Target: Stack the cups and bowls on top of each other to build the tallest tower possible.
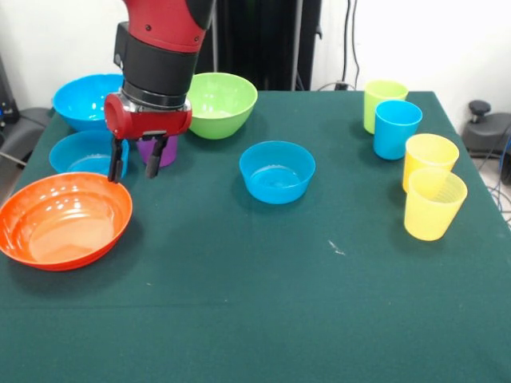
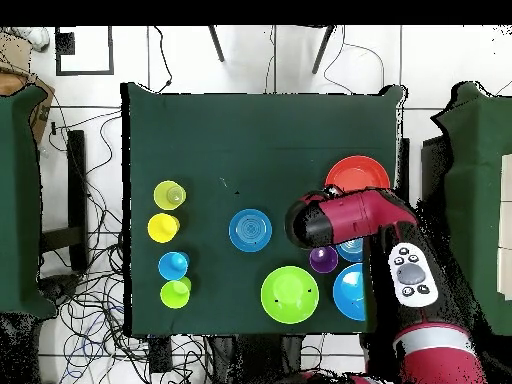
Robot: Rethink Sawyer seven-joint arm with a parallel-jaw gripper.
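My gripper (image 1: 134,164) hangs open and empty at the table's left in the front view, its fingertips (image 1: 116,169) over the gap between the orange bowl (image 1: 64,219) and a small blue bowl (image 1: 80,153). The purple cup (image 1: 165,152) stands just behind the right finger, apart from it. A large blue bowl (image 1: 86,100) and the green bowl (image 1: 218,104) sit further back, and another small blue bowl (image 1: 277,170) is mid-table. Green (image 1: 383,102), blue (image 1: 395,128) and two yellow cups (image 1: 429,159) (image 1: 433,205) stand at the right. No cup or bowl rests on another.
From overhead, the arm (image 2: 345,218) covers the small blue bowl beside the purple cup (image 2: 323,259) and the orange bowl (image 2: 357,173). The cups line the opposite table side (image 2: 170,245). A small white scrap (image 1: 337,249) lies on the green cloth.
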